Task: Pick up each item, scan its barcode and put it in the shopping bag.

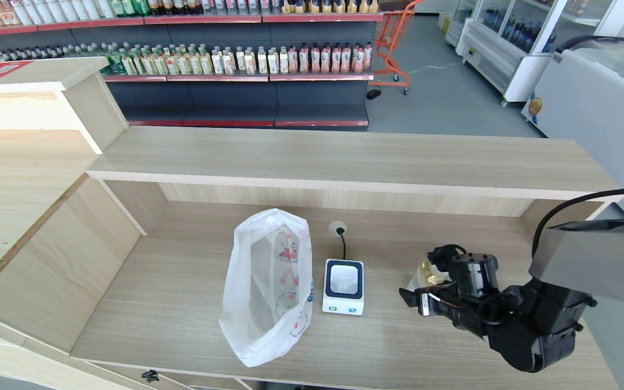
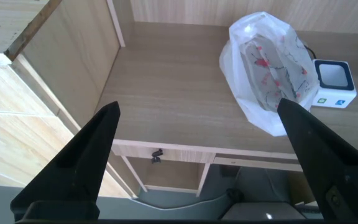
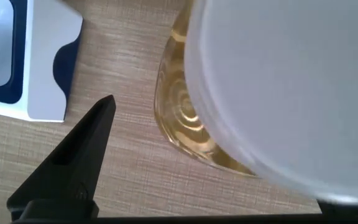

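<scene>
A white plastic shopping bag [image 1: 268,287] stands open on the lower counter, and it also shows in the left wrist view [image 2: 269,68]. Just right of it sits the white barcode scanner [image 1: 343,287] with its dark-framed window [image 3: 17,56]. Further right stands a clear item with yellowish contents [image 1: 430,272] and a wide white top [image 3: 278,81]. My right gripper [image 1: 419,287] is down at this item, open, with one finger [image 3: 73,168] standing apart from the item's side. My left gripper [image 2: 197,155] hangs open over the counter's front edge, left of the bag.
A raised wooden ledge [image 1: 344,162] runs behind the lower counter, with side walls [image 1: 63,260] at the left. The scanner's cable [image 1: 342,241] goes into a hole at the back. A drawer front [image 2: 160,152] sits below the counter edge. Store shelves stand beyond.
</scene>
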